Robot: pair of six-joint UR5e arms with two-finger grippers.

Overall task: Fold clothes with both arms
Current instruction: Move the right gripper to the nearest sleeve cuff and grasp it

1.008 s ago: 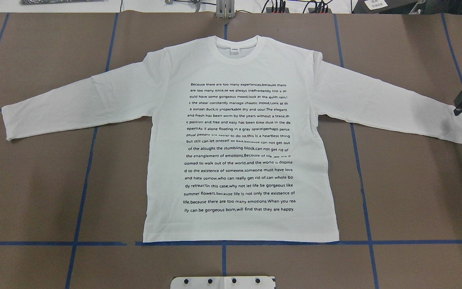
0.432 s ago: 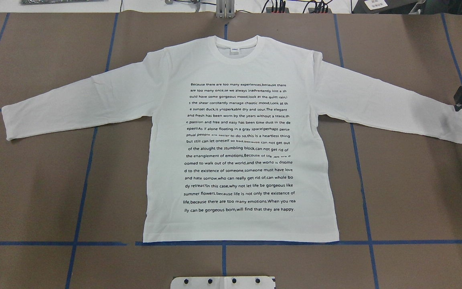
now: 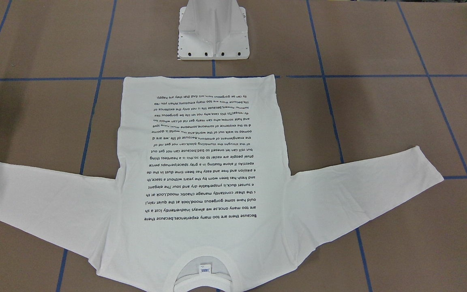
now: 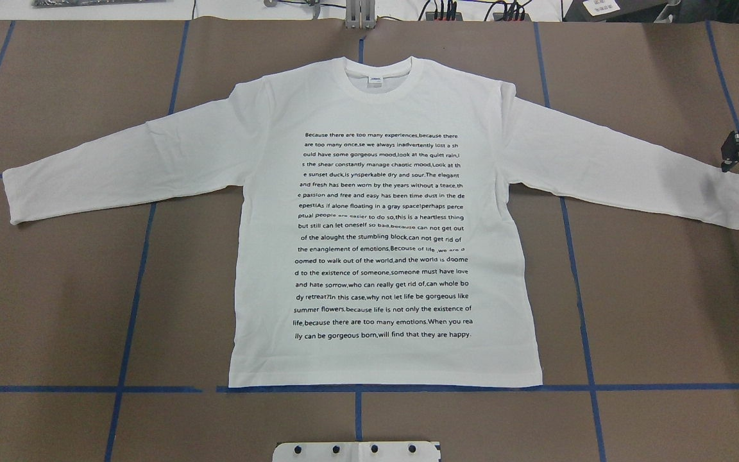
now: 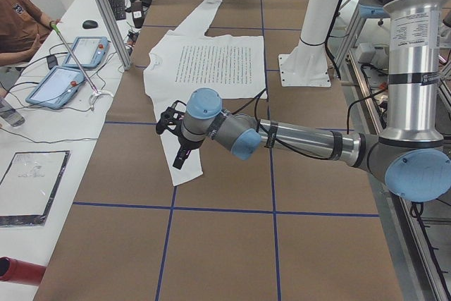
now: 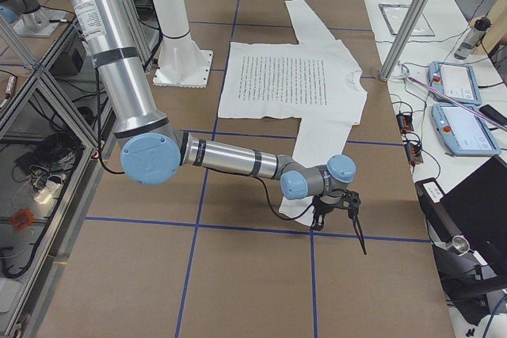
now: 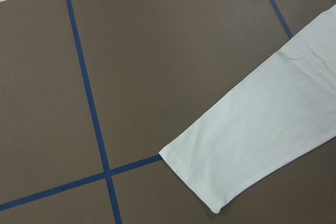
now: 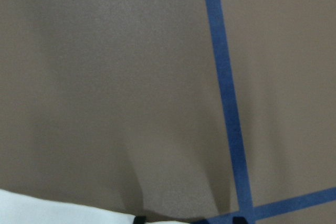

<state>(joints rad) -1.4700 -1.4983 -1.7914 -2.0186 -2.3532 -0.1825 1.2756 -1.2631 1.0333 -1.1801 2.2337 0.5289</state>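
The white long-sleeved T-shirt (image 4: 267,192) lies flat on the brown table, text side up, collar at the far side and both sleeves spread out; it also shows in the front view (image 3: 201,162). My right gripper (image 4: 732,154) is down at the edge of the right sleeve's cuff (image 4: 729,199). In its wrist view two fingertips (image 8: 139,220) stand apart, open and empty. My left gripper (image 5: 180,156) hangs above the left cuff (image 7: 210,182). It shows only in the left side view, and it is open.
The white pedestal base (image 4: 356,451) stands at the near table edge, just below the shirt's hem. Blue tape lines (image 4: 132,256) grid the table. Cables and plugs (image 4: 446,9) lie along the far edge. Tablets (image 5: 63,79) and a seated person (image 5: 21,19) are at a side desk.
My right gripper has moved slightly up and left in the overhead view, still at the edge of the right cuff. Its dark shadow on the sleeve still shows. The shirt has not moved.
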